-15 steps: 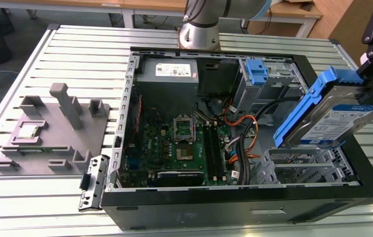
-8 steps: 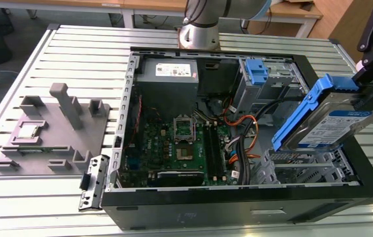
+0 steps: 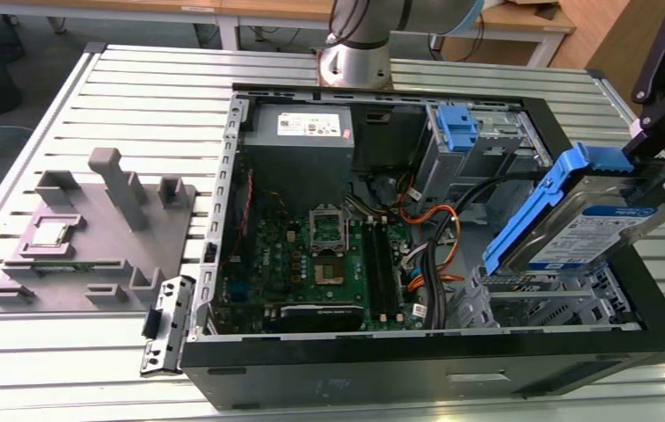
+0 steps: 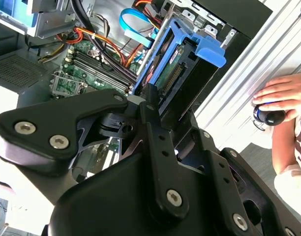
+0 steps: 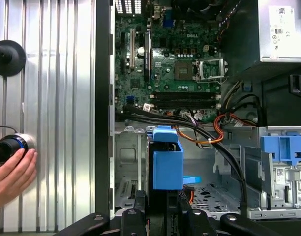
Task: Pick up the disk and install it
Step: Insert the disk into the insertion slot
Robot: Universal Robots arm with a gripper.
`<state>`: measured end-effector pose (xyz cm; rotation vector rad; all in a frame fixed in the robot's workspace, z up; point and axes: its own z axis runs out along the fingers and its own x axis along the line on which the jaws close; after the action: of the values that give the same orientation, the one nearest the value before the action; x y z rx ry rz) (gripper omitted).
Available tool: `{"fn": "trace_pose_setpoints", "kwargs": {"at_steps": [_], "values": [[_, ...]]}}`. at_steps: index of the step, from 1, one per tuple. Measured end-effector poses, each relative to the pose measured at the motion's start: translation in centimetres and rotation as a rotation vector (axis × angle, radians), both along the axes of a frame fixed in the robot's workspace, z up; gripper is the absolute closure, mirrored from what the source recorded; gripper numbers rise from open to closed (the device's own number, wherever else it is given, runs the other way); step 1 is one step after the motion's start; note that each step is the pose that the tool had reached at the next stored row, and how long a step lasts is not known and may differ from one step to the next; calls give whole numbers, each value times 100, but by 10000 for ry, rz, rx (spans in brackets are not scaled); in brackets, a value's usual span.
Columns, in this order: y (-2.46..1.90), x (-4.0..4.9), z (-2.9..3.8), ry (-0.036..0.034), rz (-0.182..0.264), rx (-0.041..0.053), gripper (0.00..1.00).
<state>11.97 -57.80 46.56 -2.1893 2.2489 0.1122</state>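
Disk (image 3: 595,230) tilted, clamped by gripper (image 3: 662,178), fingers closed on it, above open PC case (image 3: 427,349).

Bright even light; glare on slatted table (image 4: 268,54)

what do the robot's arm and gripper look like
The arm is a silver-grey metal cylinder with a dark ring above it. The gripper is matte black, built from broad rounded link plates joined by shiny silver screws. Its fingers are slim, flat black bars with a row of small holes.
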Motion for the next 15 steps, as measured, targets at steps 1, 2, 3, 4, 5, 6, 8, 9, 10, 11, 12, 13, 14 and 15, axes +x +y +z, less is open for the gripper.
{"fn": "trace_pose_setpoints", "kwargs": {"at_steps": [1, 2, 3, 4, 5, 6, 8, 9, 10, 11, 12, 13, 14, 15], "values": [[-2, 1, -9, 0, 0, 2, 65], [-5, 2, -19, 0, 0, 4, 65], [-9, 4, -28, 0, 1, 3, 65], [-13, 7, -34, 0, 1, 1, 65], [-16, 11, -41, 1, 1, 2, 65], [-19, 15, -48, 0, 0, 3, 65], [-23, 30, -58, 1, 1, 2, 65], [-25, 35, -66, 1, 0, 4, 65], [-26, 38, -74, 1, 0, 3, 65], [-27, 38, -80, 1, -1, 0, 65], [-28, 38, -86, 1, -1, 0, 65], [-28, 39, -90, 1, -1, 1, 65], [-39, 39, -126, 1, 0, 3, 65], [-40, 39, -128, 1, 0, 2, 65]]}}
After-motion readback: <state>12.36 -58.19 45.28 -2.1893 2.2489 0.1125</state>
